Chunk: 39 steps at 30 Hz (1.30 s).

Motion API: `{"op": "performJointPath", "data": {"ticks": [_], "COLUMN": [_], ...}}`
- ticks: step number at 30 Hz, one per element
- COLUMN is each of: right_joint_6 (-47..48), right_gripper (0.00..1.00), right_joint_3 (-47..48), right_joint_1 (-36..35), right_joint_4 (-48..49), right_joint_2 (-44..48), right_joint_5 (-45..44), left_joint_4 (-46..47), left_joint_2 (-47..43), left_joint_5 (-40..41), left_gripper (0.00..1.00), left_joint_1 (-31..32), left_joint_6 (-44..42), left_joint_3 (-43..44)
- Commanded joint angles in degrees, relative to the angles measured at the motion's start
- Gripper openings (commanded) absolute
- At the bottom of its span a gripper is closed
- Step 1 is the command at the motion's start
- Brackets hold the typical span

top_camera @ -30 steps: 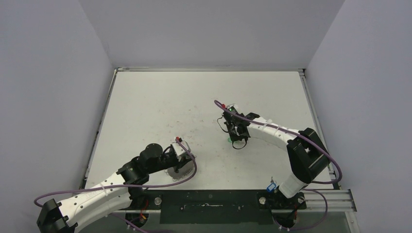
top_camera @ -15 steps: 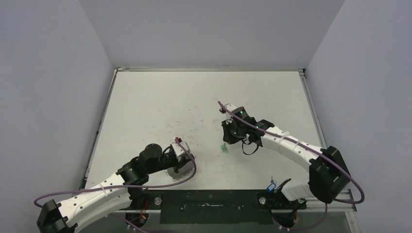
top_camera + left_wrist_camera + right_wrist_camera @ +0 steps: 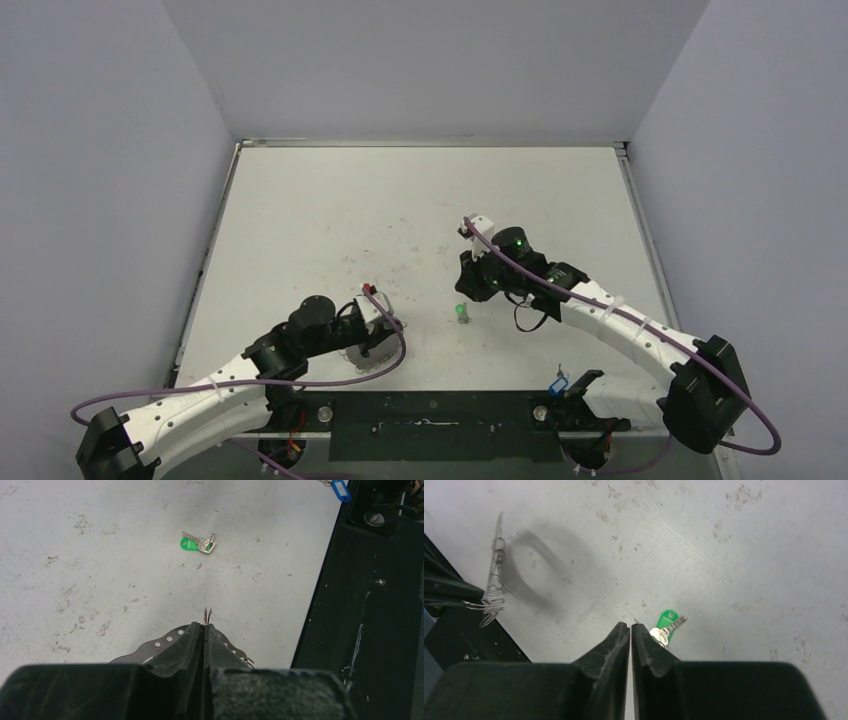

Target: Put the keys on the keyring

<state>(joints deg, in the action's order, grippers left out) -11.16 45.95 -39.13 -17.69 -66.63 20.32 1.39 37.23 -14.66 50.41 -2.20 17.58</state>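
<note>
Two keys, neither yet on the ring; the task is judged to be at an early stage. The green key (image 3: 196,543), a small metal key with a green plastic tag and its own small loop, lies flat on the table (image 3: 330,220) between the two arms. The blue key (image 3: 560,383) rests well apart from it, at the black rail (image 3: 360,605) along the near edge of the table, close to the base of the right arm. Both keys remain to be picked up and threaded.

The keyring (image 3: 493,600), a flat grey disc with holes and small wire loops around its rim, is pinched on edge in the left gripper (image 3: 205,630). That gripper's jaws are pressed together on it, with a short curl of wire standing out just past the tips. The ring leans low over the table on the left arm's side.

The right gripper (image 3: 630,627) has its jaws closed to a hairline gap and carries nothing. In its own wrist view the green key sits just beside the right-hand fingertip. The left wrist view shows the same key lying alone on the table with no finger on it. The jaws would have to open before this key could be taken.
</note>
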Motion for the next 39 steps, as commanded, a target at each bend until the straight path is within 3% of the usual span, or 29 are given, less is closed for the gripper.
{"op": "performJointPath", "data": {"ticks": [1,4,6,11,15,32,35,39], "right_joint_6": [-2.0,-4.5,-4.9,-4.0,-3.9,-6.3,-6.2,-6.3], "right_gripper": [0.12,0.16,0.24,0.43,0.48,0.36,0.29,0.08], "right_joint_3": [2.0,4.0,4.1,1.3,-1.6,-6.8,-6.8,-6.9], "right_joint_1": [-0.2,-0.3,-0.7,-1.1,-1.1,-1.7,-2.0,-2.3], "right_joint_4": [-2.7,-5.3,-5.1,-4.4,-2.9,5.4,5.5,5.0], "right_joint_2": [-5.3,-10.0,-11.5,-10.4,-9.4,-16.1,-16.2,-15.2], "right_joint_5": [-8.4,-11.8,-11.5,-11.6,-10.3,-7.7,-7.8,-8.7], "left_joint_4": [4.4,4.1,3.9,3.9,3.9,4.1,4.0,3.8], "left_joint_2": [-0.1,-0.3,-0.5,-0.8,-0.4,-0.3,-0.4,-0.6], "left_joint_5": [-1.6,-1.3,-1.2,-1.2,-1.2,-1.2,-1.3,-1.1], "left_gripper": [0.0,0.0,0.0,0.0,0.0,0.0,0.0,0.0], "left_joint_1": [-0.1,-0.2,-0.1,-0.1,-0.1,-0.1,-0.1,-0.2], "left_joint_6": [-0.4,-0.2,-0.1,0.1,0.0,-0.1,-0.1,-0.1], "left_joint_3": [0.4,0.3,0.3,0.1,0.2,0.0,0.0,0.0]}}
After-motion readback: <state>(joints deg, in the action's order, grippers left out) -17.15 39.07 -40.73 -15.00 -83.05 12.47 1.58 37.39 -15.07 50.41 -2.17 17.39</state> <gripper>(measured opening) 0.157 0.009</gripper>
